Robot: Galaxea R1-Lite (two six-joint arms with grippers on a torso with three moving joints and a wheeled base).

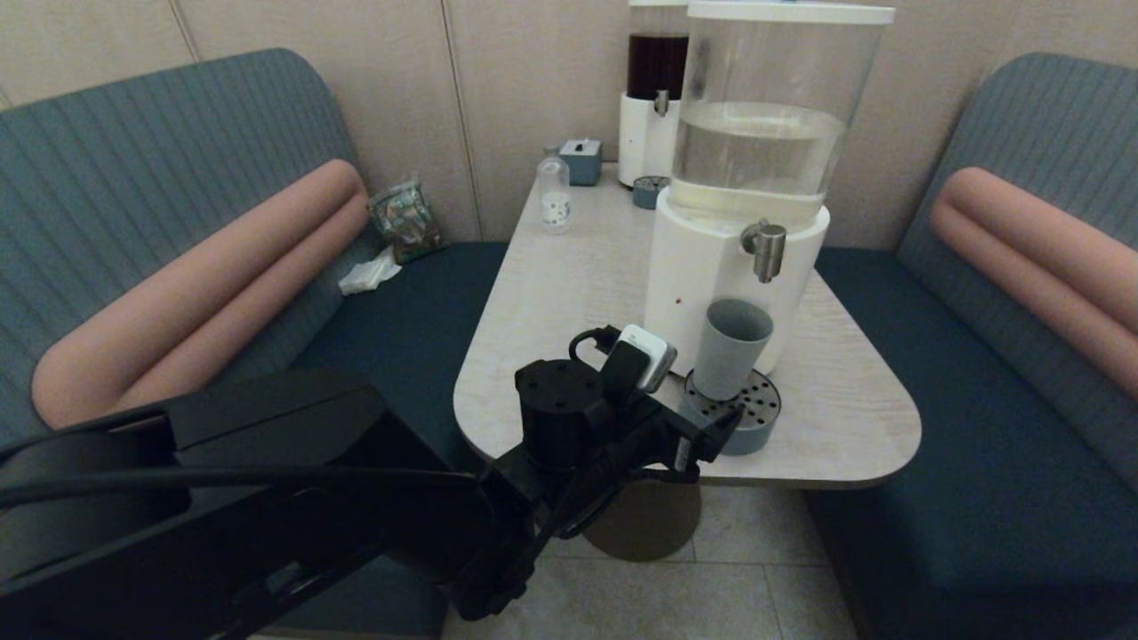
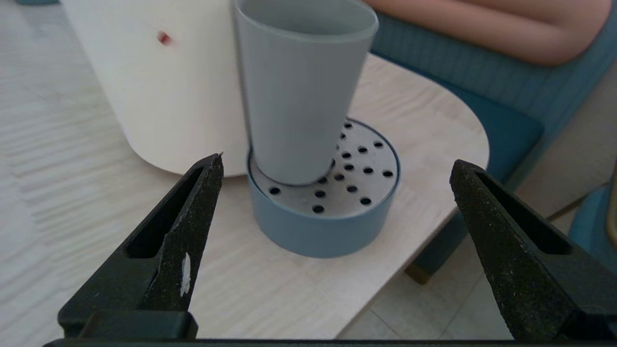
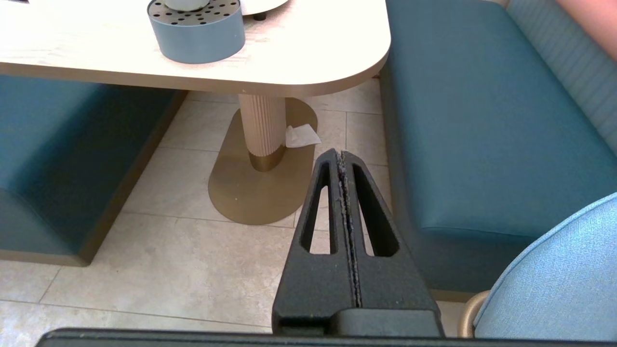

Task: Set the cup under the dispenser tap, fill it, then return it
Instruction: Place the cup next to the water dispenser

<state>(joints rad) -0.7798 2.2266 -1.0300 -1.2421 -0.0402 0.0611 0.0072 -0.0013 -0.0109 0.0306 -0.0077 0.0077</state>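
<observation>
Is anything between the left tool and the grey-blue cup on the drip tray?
Nothing visible. The open left tool faces the grey-blue tapered cup standing on the round perforated drip tray, with only bare tray and light wooden table between.

The cup, a plain matte grey-blue tumbler without a handle, stands upright on the perforated drip tray near the surface's near edge, directly below the dispenser tap. The tap is a short brushed-silver spout; the cup seems empty, though its bottom is hidden.
</observation>
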